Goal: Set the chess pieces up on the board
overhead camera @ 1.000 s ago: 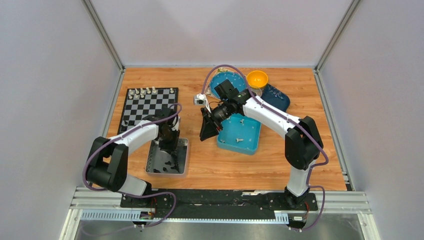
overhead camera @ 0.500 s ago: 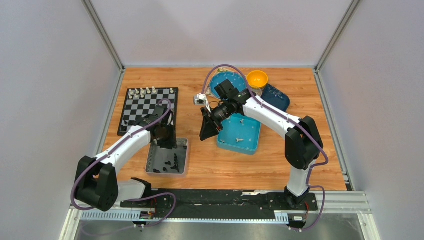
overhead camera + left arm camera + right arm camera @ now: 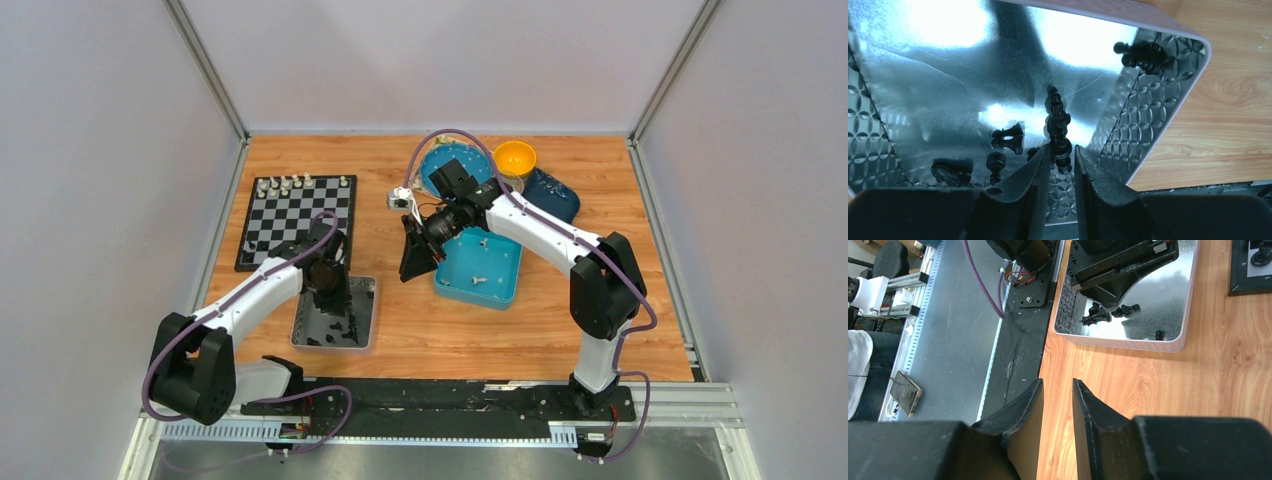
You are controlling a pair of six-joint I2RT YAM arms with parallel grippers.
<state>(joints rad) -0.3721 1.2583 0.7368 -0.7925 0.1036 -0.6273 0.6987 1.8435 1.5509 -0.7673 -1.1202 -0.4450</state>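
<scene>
The board [image 3: 295, 215] lies at the far left, with cream-white chess pieces [image 3: 300, 183] along its far row. My left gripper [image 3: 330, 288] is down in the silver tray [image 3: 364, 330]. In the left wrist view its jaws [image 3: 1062, 150] stand narrow, closing on a black chess piece [image 3: 1059, 125]. Other black pieces [image 3: 1008, 137] lie on the tray floor, and one [image 3: 1143, 52] lies in the far corner. My right gripper [image 3: 415, 262] hangs over bare wood beside the blue square tray [image 3: 500, 295]. Its jaws [image 3: 1058, 385] are slightly apart and empty.
The blue square tray holds loose white pieces [image 3: 478, 279]. An orange bowl [image 3: 514, 157], a round blue plate [image 3: 432, 160] and a dark blue tray [image 3: 557, 195] sit at the back. The small white object [image 3: 400, 198] by the plate is the camera on my right wrist. The silver tray [image 3: 1178, 305] shows in the right wrist view.
The left arm has stretched out, and its gripper has shifted slightly over the tray's far end. The right arm has not moved.
</scene>
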